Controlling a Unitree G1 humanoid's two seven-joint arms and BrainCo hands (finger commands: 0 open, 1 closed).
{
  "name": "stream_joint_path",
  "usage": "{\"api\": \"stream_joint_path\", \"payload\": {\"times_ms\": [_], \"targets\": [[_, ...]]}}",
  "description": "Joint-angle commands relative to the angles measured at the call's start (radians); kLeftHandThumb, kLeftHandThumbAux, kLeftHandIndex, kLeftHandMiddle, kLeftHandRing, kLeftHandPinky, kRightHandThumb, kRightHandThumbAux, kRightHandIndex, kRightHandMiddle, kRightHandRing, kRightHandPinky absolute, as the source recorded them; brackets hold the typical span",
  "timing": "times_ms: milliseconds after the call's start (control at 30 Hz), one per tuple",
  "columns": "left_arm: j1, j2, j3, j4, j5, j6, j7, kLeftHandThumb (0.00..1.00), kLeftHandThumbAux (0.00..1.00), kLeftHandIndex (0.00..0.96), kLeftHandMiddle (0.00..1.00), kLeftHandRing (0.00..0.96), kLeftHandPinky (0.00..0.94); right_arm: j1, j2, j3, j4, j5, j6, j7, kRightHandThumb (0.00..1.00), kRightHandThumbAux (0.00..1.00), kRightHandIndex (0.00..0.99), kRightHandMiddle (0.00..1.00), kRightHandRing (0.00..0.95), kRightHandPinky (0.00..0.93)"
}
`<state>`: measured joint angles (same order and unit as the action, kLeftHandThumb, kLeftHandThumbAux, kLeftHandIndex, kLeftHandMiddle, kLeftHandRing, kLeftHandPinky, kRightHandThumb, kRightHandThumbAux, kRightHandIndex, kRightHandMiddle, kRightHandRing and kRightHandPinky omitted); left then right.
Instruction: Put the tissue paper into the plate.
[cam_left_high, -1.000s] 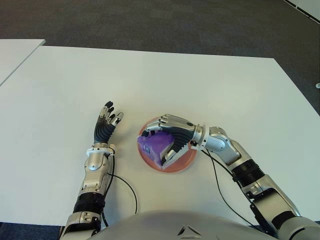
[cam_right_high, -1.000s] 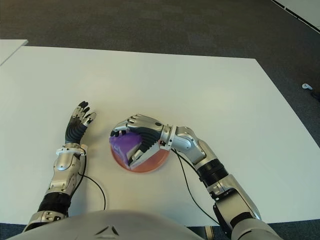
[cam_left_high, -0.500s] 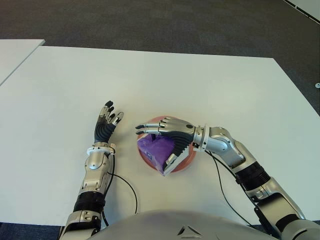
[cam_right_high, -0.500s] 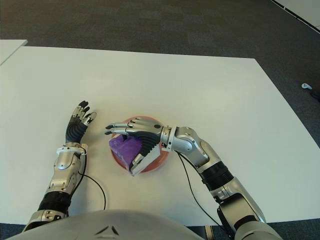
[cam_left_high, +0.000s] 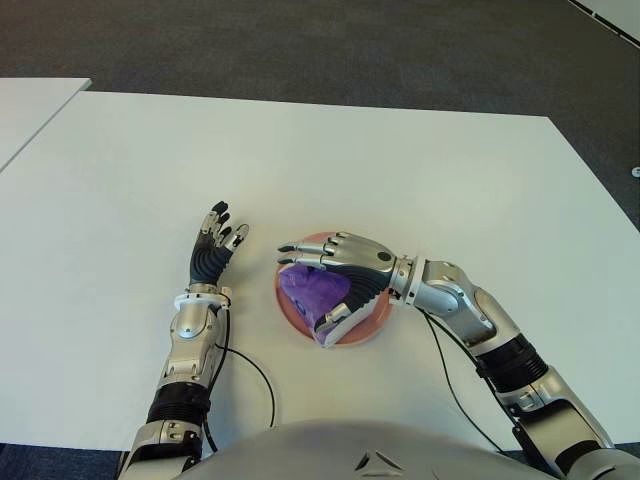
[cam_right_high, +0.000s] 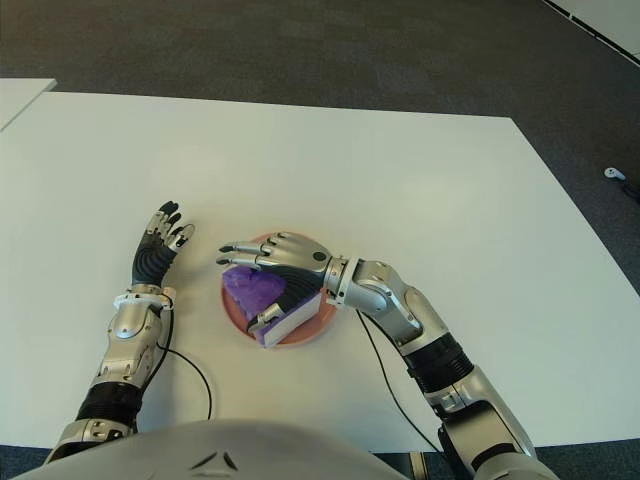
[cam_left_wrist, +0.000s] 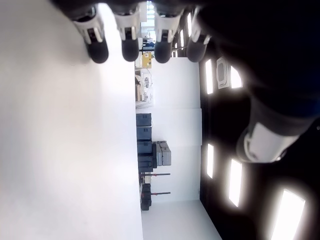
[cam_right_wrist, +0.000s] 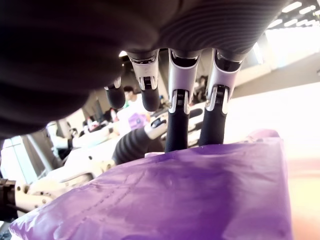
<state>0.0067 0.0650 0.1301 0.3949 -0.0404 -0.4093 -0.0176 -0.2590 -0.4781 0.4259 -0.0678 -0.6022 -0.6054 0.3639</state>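
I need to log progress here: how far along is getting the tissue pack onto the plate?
Nearly done. The purple tissue pack lies in the pink plate. The right hand is over it with fingers spread, no longer gripping. What looks left is drawing that hand clear. The left hand is open on the table, left of the plate.

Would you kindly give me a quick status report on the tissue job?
Right hand open over the pink plate. Purple tissue pack sits in the plate, released. Left hand open, idle left of the plate. Nothing in the way.
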Motion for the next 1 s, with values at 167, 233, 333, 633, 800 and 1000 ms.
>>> {"api": "stream_joint_path", "payload": {"times_ms": [167,233,333,633,800,1000], "targets": [[0.009,0.007,-0.007,0.035,0.0,0.0,-0.019,0.0,0.601,0.0,0.0,0.0,0.0,0.018,0.012,-0.031,0.008,-0.061,-0.001,-0.104,0.043,0.262,0.0,0.0,0.0,0.0],[0.008,0.007,-0.007,0.037,-0.001,-0.001,-0.02,0.0,0.607,0.0,0.0,0.0,0.0,0.017,0.011,-0.032,0.01,-0.062,0.0,-0.112,0.049,0.253,0.0,0.0,0.0,0.0],[0.007,0.009,-0.007,0.042,-0.002,-0.003,-0.024,0.0,0.614,0.0,0.0,0.0,0.0,0.013,0.01,-0.043,0.006,-0.045,0.01,-0.114,0.054,0.249,0.0,0.0,0.0,0.0],[-0.003,0.006,0.001,0.057,-0.007,0.002,-0.02,0.0,0.61,0.006,0.015,0.0,0.0,-0.039,0.004,-0.137,-0.037,0.116,0.074,-0.056,0.053,0.258,0.0,0.0,0.0,0.0],[-0.004,-0.002,0.0,0.055,-0.002,-0.005,-0.009,0.0,0.603,0.012,0.018,0.0,0.0,-0.079,0.032,-0.174,0.0,0.175,0.098,-0.072,0.053,0.275,0.0,0.0,0.0,0.0],[0.004,-0.007,-0.005,0.04,0.005,-0.006,-0.006,0.0,0.59,0.014,0.013,0.0,0.0,-0.129,-0.01,-0.294,-0.038,0.371,0.193,0.002,0.098,0.312,0.0,0.0,0.0,0.0]]}}
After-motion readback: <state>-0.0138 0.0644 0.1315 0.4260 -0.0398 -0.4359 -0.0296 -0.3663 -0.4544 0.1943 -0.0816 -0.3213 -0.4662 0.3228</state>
